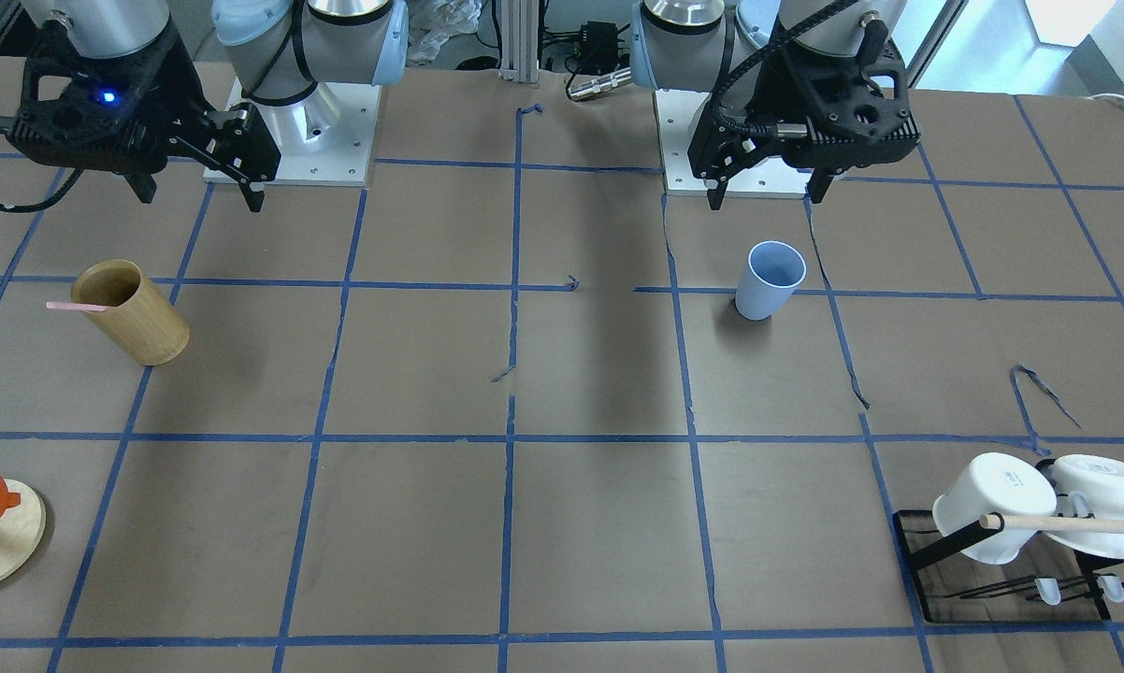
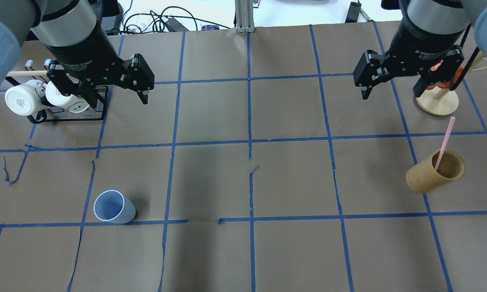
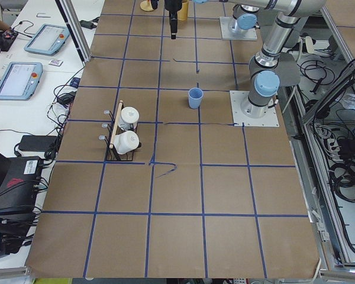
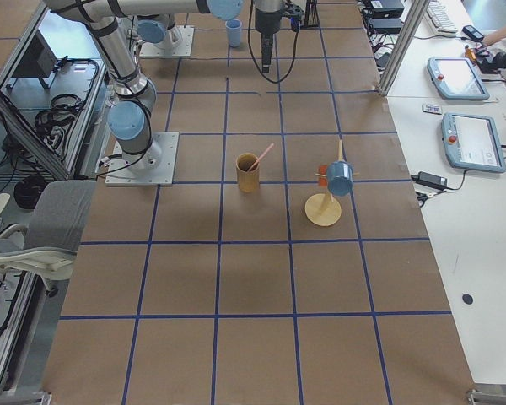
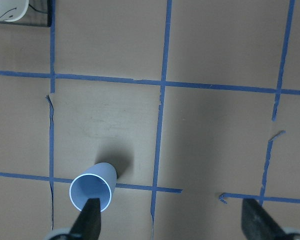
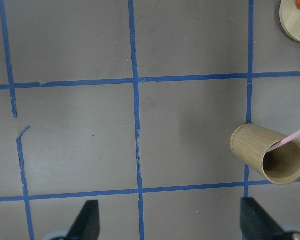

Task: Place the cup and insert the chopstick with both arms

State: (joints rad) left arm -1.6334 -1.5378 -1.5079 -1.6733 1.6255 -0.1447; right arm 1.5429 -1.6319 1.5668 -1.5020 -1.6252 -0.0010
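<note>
The light blue cup (image 2: 114,207) stands upright on the table's left half; it also shows in the front view (image 1: 770,279) and the left wrist view (image 5: 92,191). A pale pink chopstick (image 2: 445,142) leans in a tan bamboo cylinder (image 2: 434,172) on the right half, also in the right wrist view (image 6: 290,139). My left gripper (image 2: 114,99) is open and empty, high above and beyond the cup. My right gripper (image 2: 391,94) is open and empty, high and to the left of the cylinder.
A black rack (image 2: 69,119) with white mugs (image 2: 22,101) stands at the far left. A round wooden stand (image 2: 437,103) with an orange piece stands at the far right, well away from my right gripper. Blue tape lines grid the brown table.
</note>
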